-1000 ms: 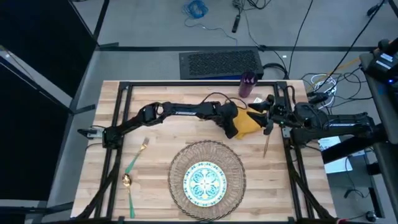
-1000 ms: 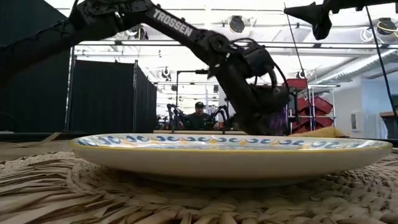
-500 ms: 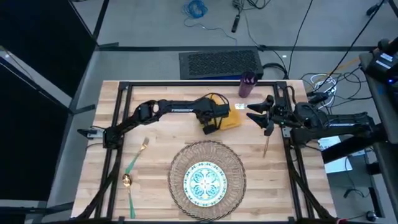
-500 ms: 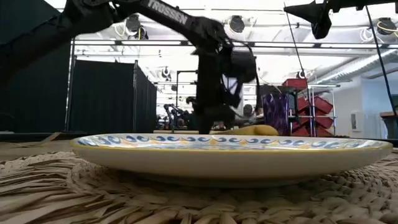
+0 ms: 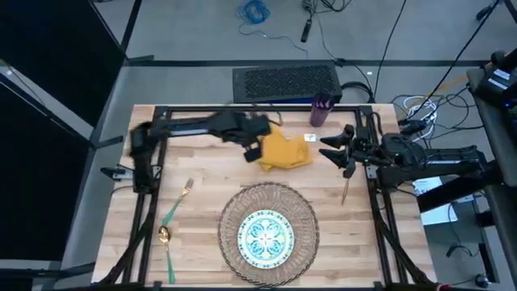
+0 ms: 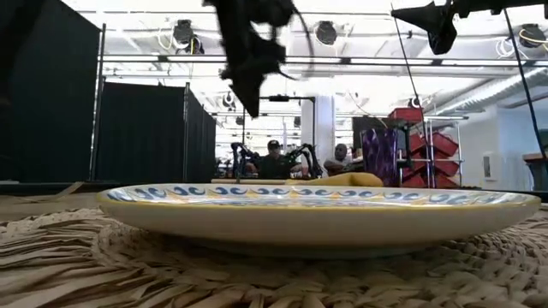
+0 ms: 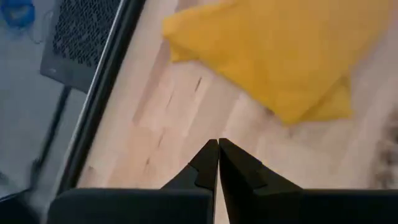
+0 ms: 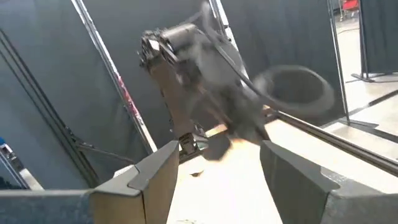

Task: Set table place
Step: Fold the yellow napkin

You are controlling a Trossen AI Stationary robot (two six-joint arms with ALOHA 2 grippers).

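Note:
The mustard-yellow napkin lies crumpled on the table, behind the round woven placemat that bears the patterned plate. My left gripper hovers shut just left of the napkin and touches nothing; the left wrist view shows its fingertips together over bare wood. My right gripper waits open to the right of the napkin. The fork and spoon lie at the near left. The knife lies to the right of the placemat. The purple cup stands at the far edge.
Black frame rails run along the table's sides and far edge. A small white tag lies near the cup. In the low view, the plate and placemat fill the foreground, and people sit in the room behind.
My left gripper has dragged the napkin a little toward the table's left, then come off it, rising and pulling back toward the far left. The napkin stays crumpled on the table. The right arm has kept still.

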